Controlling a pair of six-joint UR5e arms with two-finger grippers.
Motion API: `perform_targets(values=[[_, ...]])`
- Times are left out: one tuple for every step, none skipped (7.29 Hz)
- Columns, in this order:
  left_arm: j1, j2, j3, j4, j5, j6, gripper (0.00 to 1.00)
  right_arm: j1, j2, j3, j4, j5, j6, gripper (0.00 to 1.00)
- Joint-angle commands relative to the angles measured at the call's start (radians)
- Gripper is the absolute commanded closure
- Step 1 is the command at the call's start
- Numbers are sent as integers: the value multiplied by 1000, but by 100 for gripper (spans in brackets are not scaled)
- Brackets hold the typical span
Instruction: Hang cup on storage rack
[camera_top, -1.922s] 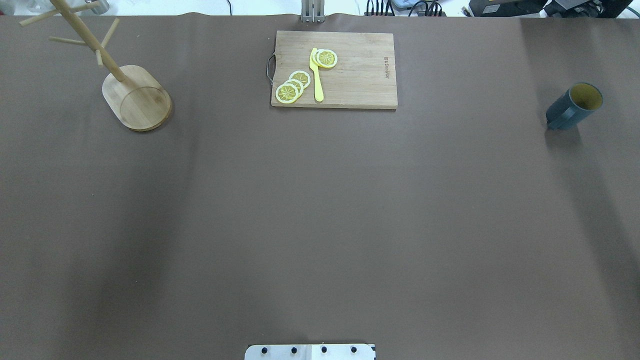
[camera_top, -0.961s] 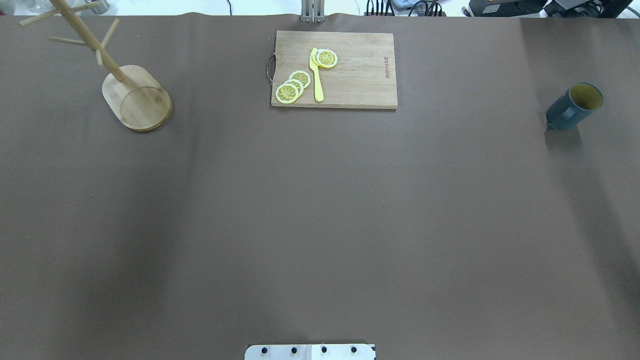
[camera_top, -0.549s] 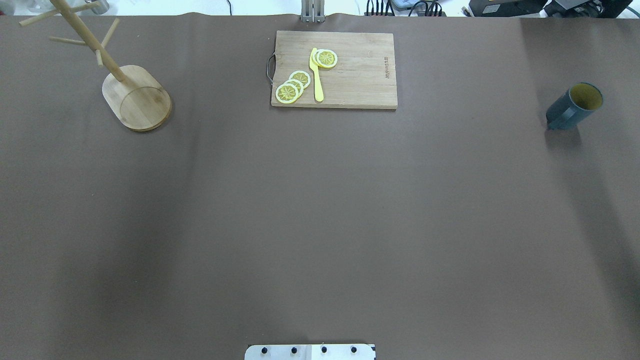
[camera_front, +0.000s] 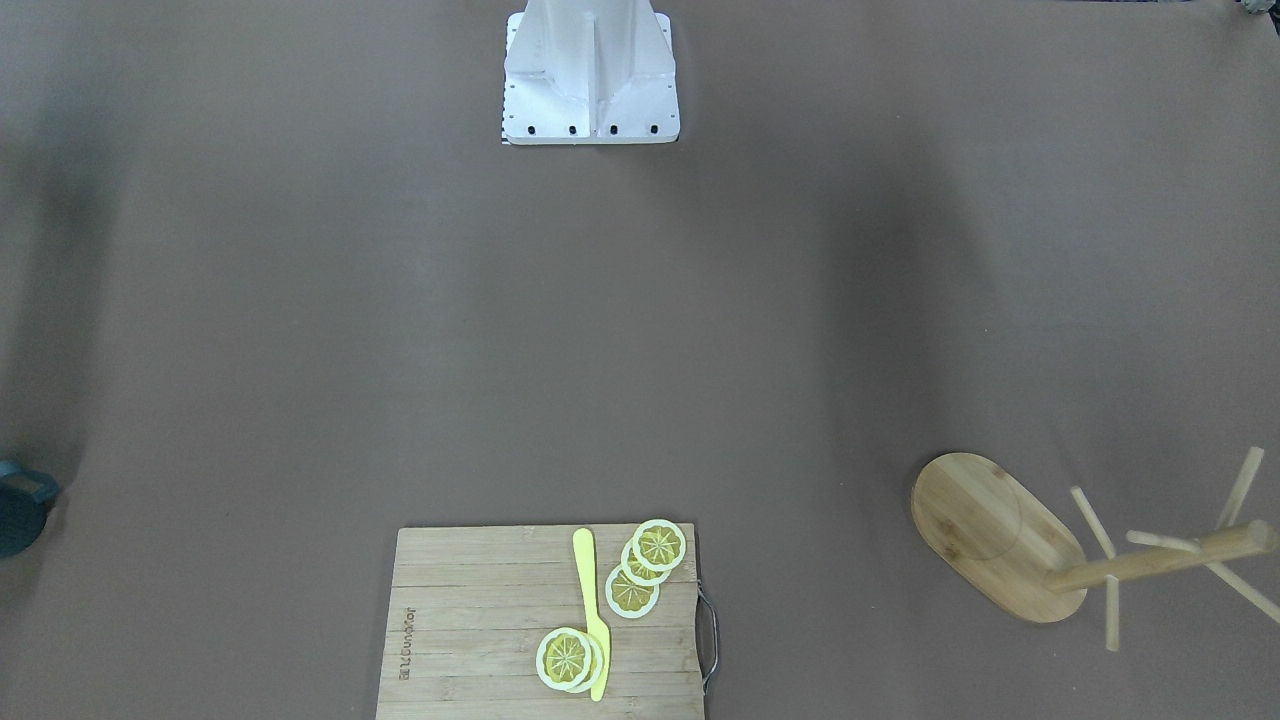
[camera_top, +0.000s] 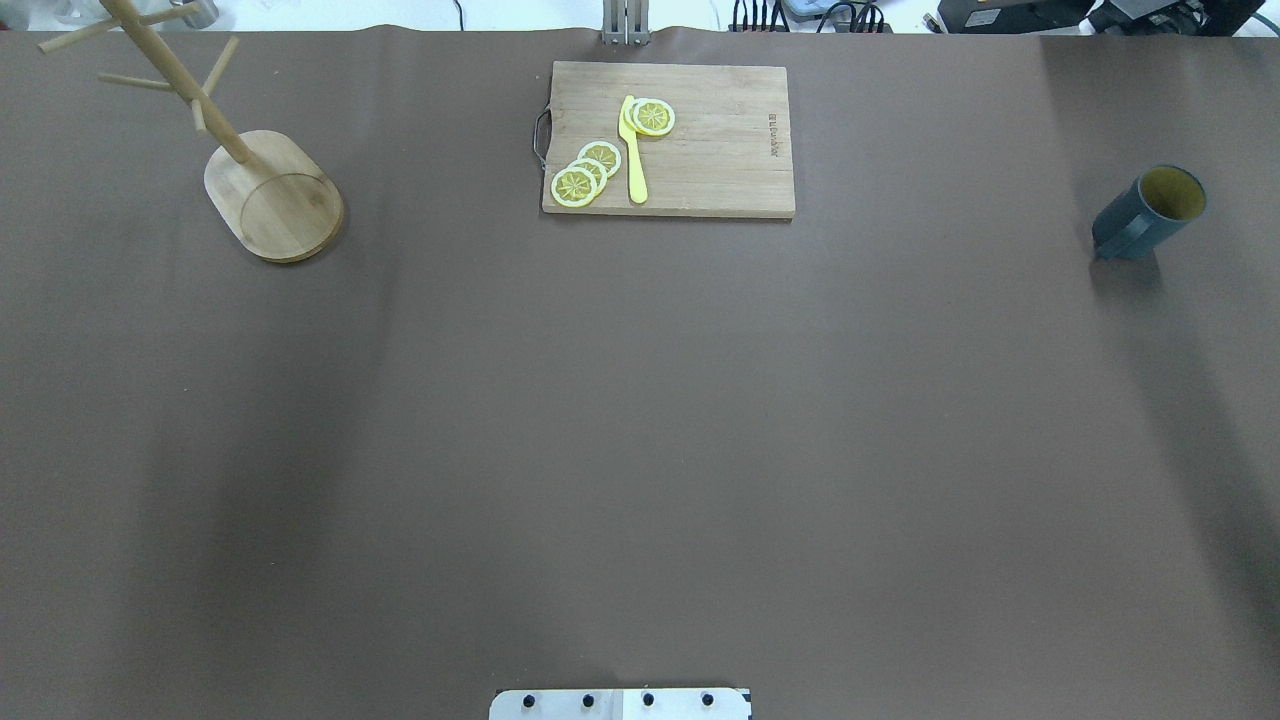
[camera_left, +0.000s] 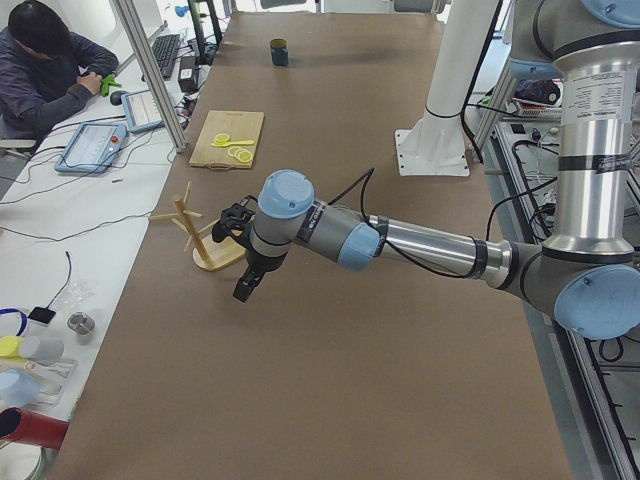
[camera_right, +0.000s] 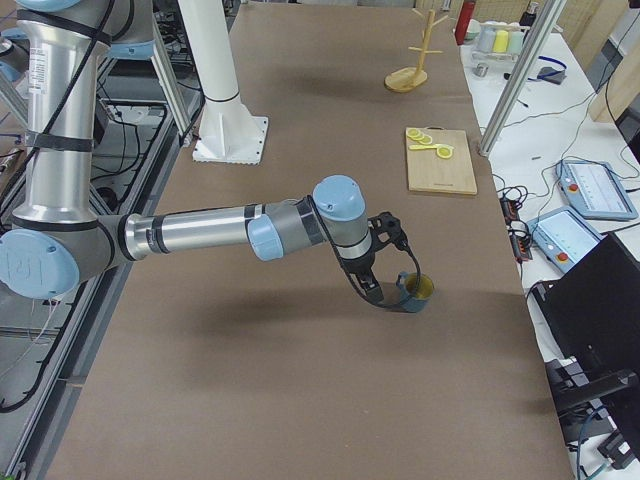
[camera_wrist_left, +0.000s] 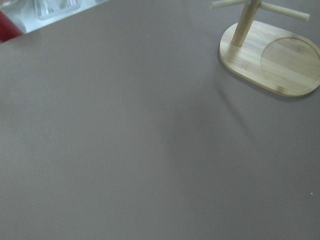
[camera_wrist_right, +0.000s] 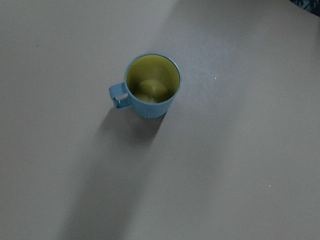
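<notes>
A bamboo mug rack (camera_wrist_left: 272, 67) stands at the upper right of a brown table (camera_wrist_left: 125, 150). Its flat oval base has a faint circle on its right half. A round post (camera_wrist_left: 244, 27) rises from the left end, with 2 thin pegs (camera_wrist_left: 286, 11) branching near the top edge. A red object (camera_wrist_left: 7, 27) shows at the upper left.

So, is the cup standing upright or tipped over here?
Upright. The cup stands on its base on the table; the right wrist view looks down into its open yellow mouth.
</notes>
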Motion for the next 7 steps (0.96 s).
perform_targets(values=[[-1,-1,26,-56,-2,-20,1,-3,5,-14,86,4,17,0],[1,28,33,-125,2,-30,1,-47,11,-12,121,10,55,0],[1,44,40,-162,2,-34,1,-102,37,-15,150,7,122,0],[1,52,38,-164,2,-34,1,-164,80,-20,147,-3,156,0],[1,55,38,-164,2,-34,1,-194,123,-59,149,-14,193,0],[1,56,38,-164,2,-34,1,-233,166,-101,149,-46,199,0],[1,56,38,-164,2,-35,1,-238,204,-163,147,-61,198,0]])
